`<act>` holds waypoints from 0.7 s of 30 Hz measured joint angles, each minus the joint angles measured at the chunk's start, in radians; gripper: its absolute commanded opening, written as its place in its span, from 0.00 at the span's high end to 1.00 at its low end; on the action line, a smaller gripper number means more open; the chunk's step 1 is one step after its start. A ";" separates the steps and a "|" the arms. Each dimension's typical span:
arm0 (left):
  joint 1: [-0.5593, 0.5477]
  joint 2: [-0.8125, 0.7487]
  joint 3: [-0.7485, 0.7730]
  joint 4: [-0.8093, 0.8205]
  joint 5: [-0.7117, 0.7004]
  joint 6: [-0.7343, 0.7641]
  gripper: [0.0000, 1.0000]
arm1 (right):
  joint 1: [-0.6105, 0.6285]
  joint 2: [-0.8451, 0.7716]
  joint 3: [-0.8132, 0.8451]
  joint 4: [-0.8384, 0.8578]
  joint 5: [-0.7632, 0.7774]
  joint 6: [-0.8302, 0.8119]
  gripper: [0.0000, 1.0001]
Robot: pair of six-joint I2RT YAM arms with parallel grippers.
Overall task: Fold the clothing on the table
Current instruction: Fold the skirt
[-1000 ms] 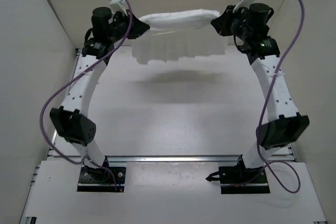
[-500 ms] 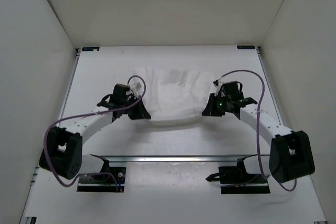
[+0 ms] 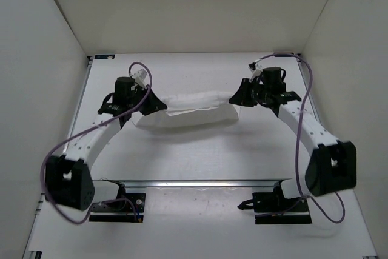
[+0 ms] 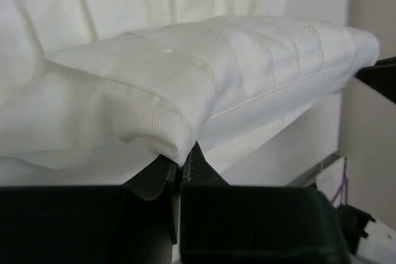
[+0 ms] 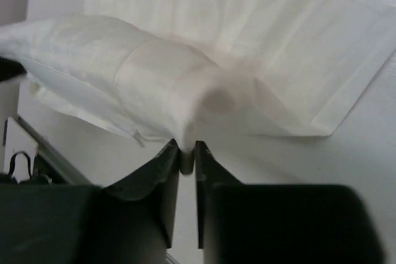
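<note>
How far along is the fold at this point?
Done: the clothing is doubled into a narrow band, its lower layer on the table. In hand: the left gripper and right gripper each pinch an end, holding the top edge raised. Left: lay it down, release, probably fold further.

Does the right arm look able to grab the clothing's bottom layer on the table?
Probably not: the right pincer is shut on a raised fold of the clothing; nothing else blocks it.

Your left arm (image 3: 91,137) bowed outward and low, your right arm (image 3: 309,128) mirroring it, wrists turned inward toward each other, your left gripper (image 3: 159,105) and right gripper (image 3: 236,97) each clamped on an end of the clothing (image 3: 194,104)
</note>
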 measured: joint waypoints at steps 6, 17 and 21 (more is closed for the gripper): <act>0.065 0.375 0.073 0.000 -0.084 -0.043 0.43 | -0.060 0.409 0.225 0.042 -0.004 -0.027 0.63; 0.121 0.298 0.174 0.039 -0.094 -0.053 0.01 | -0.031 0.542 0.486 0.027 -0.028 -0.077 0.35; 0.121 0.219 0.177 0.037 -0.100 -0.019 0.63 | -0.018 0.497 0.386 0.050 -0.053 -0.091 0.73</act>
